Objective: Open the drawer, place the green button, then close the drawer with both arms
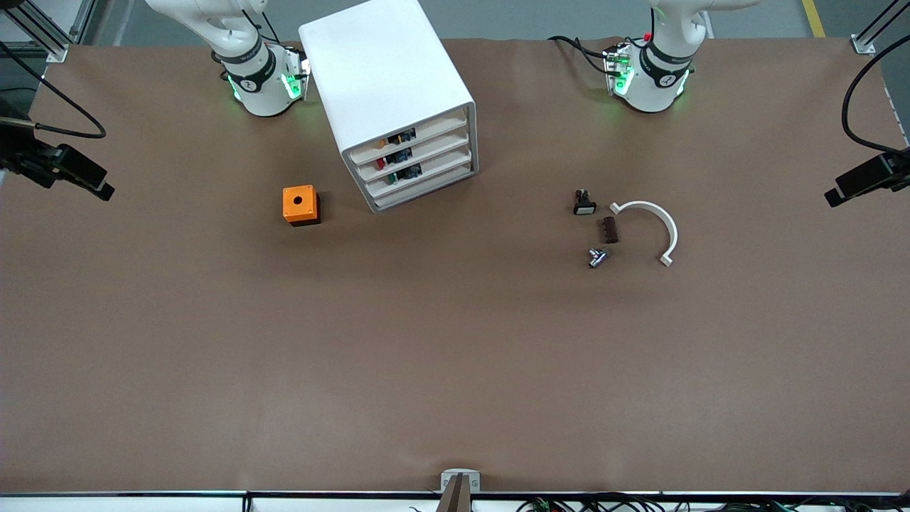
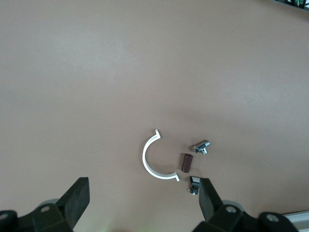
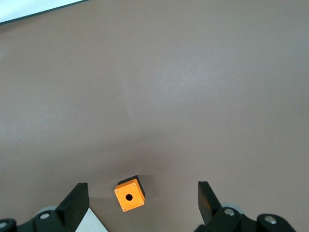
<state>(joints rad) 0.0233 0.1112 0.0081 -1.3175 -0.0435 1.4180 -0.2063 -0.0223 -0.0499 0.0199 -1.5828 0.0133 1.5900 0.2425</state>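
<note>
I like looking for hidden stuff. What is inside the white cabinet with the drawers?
Through the cabinet's drawer fronts you can glimpse small dark parts with orange, red and green bits in the upper three drawers. The drawers are closed, so the rest is covered, and nothing shows in the lowest one.

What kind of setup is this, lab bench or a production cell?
Most likely a robotics lab bench: a table under a plain brown cover, aluminium framing at the corners, loose cables, and staged test items such as the cabinet and orange cube.
</note>
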